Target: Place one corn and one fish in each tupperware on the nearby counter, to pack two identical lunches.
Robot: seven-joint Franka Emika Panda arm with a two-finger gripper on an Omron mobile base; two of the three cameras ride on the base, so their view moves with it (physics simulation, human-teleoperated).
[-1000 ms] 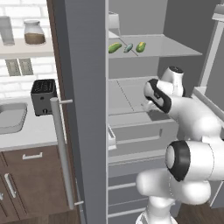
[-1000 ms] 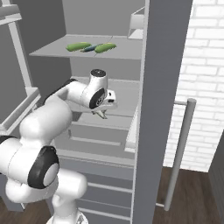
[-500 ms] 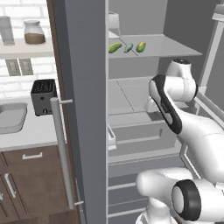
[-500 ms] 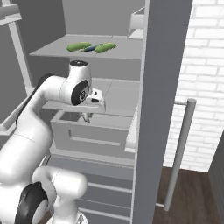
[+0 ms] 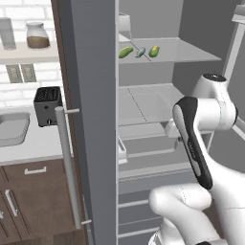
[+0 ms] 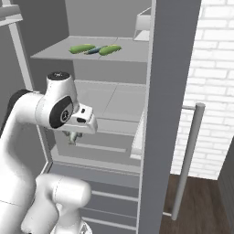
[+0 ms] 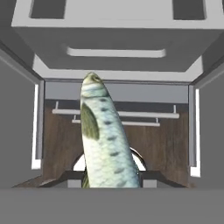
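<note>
arm: rises from the base, elbow bent, forearm reaching toward the open fridge (image 6: 114,114) | wrist: turned so the hand points down | gripper (image 6: 72,136): below the wrist, in front of the fridge's middle shelf | jaws: closed on a fish (image 7: 105,140) that sticks out lengthwise between the tips

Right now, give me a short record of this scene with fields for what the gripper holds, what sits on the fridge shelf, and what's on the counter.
held item: silvery spotted fish, gripped near its tail, head pointing away from the hand
gripper: shut on the fish
upper fridge shelf: green corn, small bluish fish, yellow-green corn
pale counter: black toaster beside grey tupperware
</note>
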